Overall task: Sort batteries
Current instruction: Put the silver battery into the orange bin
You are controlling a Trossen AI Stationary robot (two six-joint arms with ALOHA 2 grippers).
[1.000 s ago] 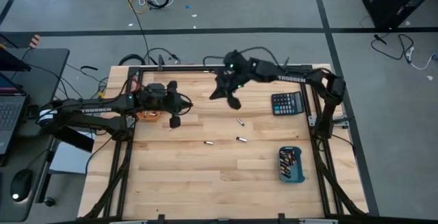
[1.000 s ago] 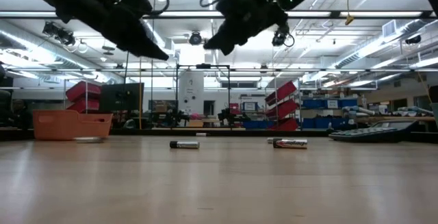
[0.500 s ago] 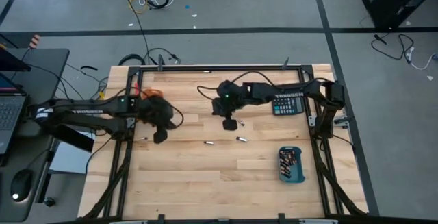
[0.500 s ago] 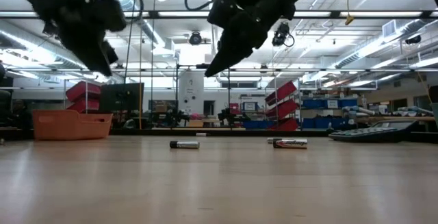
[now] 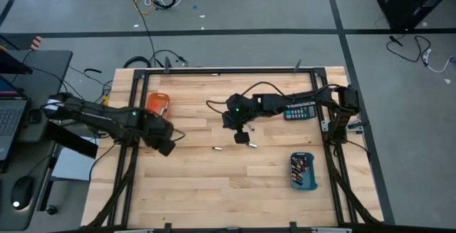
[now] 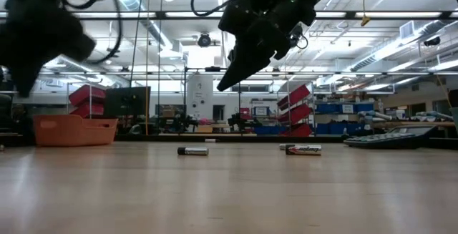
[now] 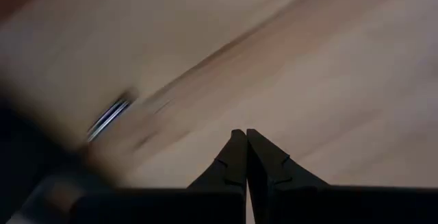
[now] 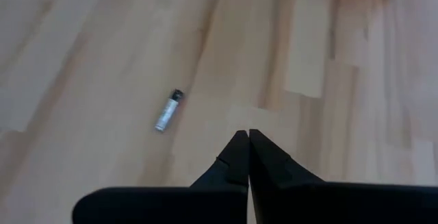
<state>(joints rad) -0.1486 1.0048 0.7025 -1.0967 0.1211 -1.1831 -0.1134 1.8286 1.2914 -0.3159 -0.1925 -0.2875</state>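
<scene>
Three small batteries [image 5: 219, 149] lying flat on bare wood mid-table, more packed in blue tray [image 5: 303, 171]

— Where is the dark, six-jointed left arm?
— It reaches in from the table's left side, and its black two-finger left gripper [image 5: 165, 147] is over the left part of the table, fingers [image 7: 236, 157] pressed together.
— And the right arm?
— Stretched from the right edge toward the middle, wrist tipped downward. Its black right gripper [image 5: 242, 137] hangs above the tabletop, fingers [image 8: 239, 154] closed tip to tip, empty.
</scene>
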